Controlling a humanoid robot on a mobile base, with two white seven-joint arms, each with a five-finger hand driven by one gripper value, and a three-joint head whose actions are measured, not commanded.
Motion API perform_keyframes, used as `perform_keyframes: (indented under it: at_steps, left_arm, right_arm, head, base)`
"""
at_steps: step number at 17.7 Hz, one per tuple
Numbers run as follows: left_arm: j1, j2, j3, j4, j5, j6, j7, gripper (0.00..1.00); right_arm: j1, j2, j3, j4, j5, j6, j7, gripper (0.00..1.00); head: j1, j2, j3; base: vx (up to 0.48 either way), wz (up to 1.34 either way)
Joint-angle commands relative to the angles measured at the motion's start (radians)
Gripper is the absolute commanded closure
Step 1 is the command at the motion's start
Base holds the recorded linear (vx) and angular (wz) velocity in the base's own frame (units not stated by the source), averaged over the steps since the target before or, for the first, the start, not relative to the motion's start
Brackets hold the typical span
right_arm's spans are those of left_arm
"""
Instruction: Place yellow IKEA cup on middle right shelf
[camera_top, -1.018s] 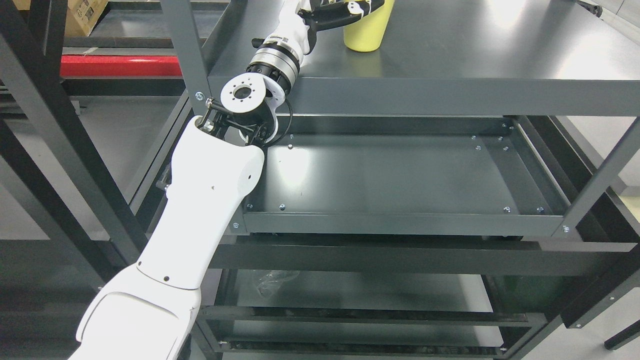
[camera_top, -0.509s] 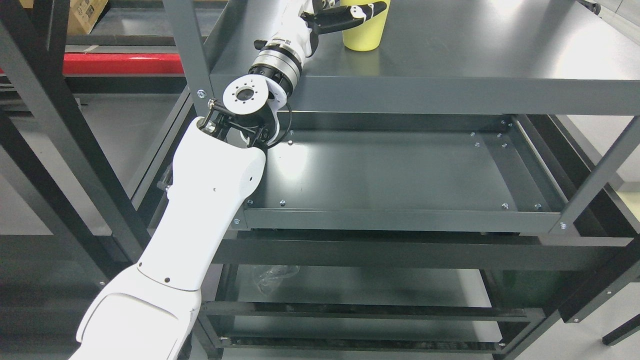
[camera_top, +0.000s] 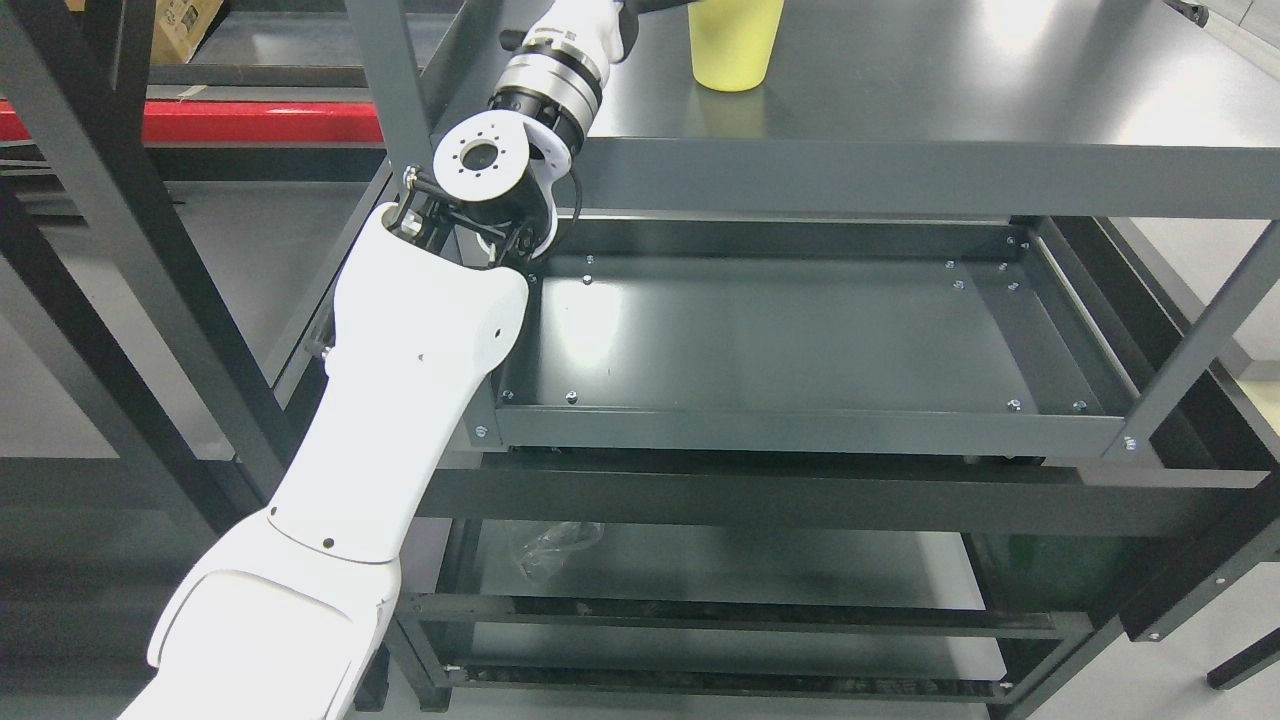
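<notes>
From my head camera I see my left arm (camera_top: 400, 400) coming in from the lower left and reaching up and away along the shelving unit's left post (camera_top: 385, 90), its silver wrist joint (camera_top: 545, 80) lying over the near left corner of the top shelf (camera_top: 950, 90). The left hand itself runs out past the top edge of the picture, so only a dark sliver of it shows near the cup and I cannot tell whether its fingers are spread, curled or holding anything. The yellow cup (camera_top: 733, 45) stands upright on that top shelf, towards its left part and just beside where the hand leaves view; its rim is cut off by the top of the frame, and I cannot tell whether the hand touches it. Below the top shelf sits a tray-like shelf (camera_top: 800, 340) with a raised lip and small bolts round its edge, and it has nothing resting on it. Lower still, another shelf (camera_top: 750, 580) shows through the frame, with a crumpled piece of clear plastic (camera_top: 550, 545) lying near its left side. A red bar (camera_top: 200, 120) runs across the background on the left.
</notes>
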Motion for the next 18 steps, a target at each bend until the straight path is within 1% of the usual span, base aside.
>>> perform_keyframes:
  at_steps: [1,11,18]
  left_arm:
    - [-0.040,0.018,0.018,-0.021,-0.003,-0.005,0.001,0.04]
    - [0.001,0.018,0.004,-0.070,-0.003,0.015,0.003,0.04]
    - [0.056,0.018,0.013,-0.179,-0.003,0.050,0.003,0.04]
  right_arm:
    - [0.006,-0.017,0.000,0.000,0.000,0.000,0.000,0.01]
    - [0.006,-0.017,0.000,0.000,0.000,0.000,0.000,0.01]
    - [0.006,-0.017,0.000,0.000,0.000,0.000,0.000,0.01]
  head:
    - [0.0000,0.000,0.000]
    - [0.0000,0.000,0.000]
    - [0.0000,0.000,0.000]
  base:
    - [-0.024,0.03]
    - [-0.030,0.01]
    - [-0.055,0.01]
